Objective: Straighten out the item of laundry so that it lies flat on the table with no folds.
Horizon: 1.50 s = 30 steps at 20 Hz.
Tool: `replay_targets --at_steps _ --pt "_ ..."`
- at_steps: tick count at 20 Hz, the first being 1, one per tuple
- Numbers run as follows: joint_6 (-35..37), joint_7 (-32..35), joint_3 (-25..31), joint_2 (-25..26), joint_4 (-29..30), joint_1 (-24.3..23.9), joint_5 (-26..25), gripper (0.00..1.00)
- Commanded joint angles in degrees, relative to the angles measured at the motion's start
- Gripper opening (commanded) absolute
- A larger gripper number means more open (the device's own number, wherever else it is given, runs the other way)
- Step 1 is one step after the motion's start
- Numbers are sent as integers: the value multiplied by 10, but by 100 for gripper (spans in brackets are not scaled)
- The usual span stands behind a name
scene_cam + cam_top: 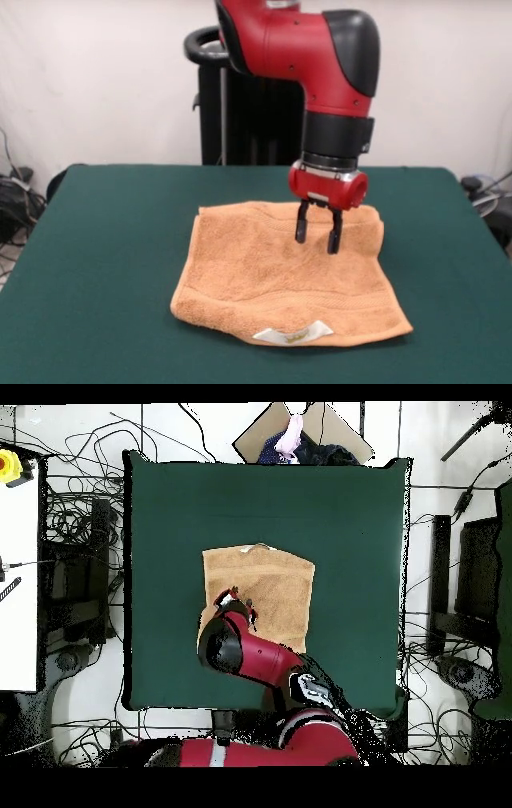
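The orange-tan terry towel [280,276] lies on the dark green table [96,264], spread roughly square, with a woven band and a white label [292,334] at its near edge. Its far edge looks doubled into a thick rolled rim. My gripper [318,234] hangs from the red and black arm over the towel's far right part, fingers open and empty, tips just above the cloth. In the overhead view the towel [270,584] sits at the table's middle and the gripper [232,599] is over its lower left part, the arm covering that corner.
The black pedestal [232,104] stands behind the table's far edge. Cables and equipment lie on the floor round the table [70,584]. A cardboard box with cloth items in it shows beyond the table's top edge in the overhead view.
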Motion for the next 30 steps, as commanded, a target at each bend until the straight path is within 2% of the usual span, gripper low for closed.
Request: replay_targets --at_steps 1,11,13,15,17,20,25,27,28,30 --pt "-30 127 -35 25 -2 39 64 100" --pt "-21 137 -37 15 12 41 68 100" --pt "-21 154 -39 3 31 64 90 100" --pt "5 152 -28 -28 47 64 88 100" --pt "20 143 -8 -58 59 43 64 100" --pt "-20 137 79 -74 58 -47 -38 100" --pt "18 127 100 -125 79 -82 -55 100" --pt "71 96 41 -152 84 -44 -22 100" --pt "183 43 -101 -157 57 62 38 100" --pt "253 25 -194 -137 24 131 51 100"
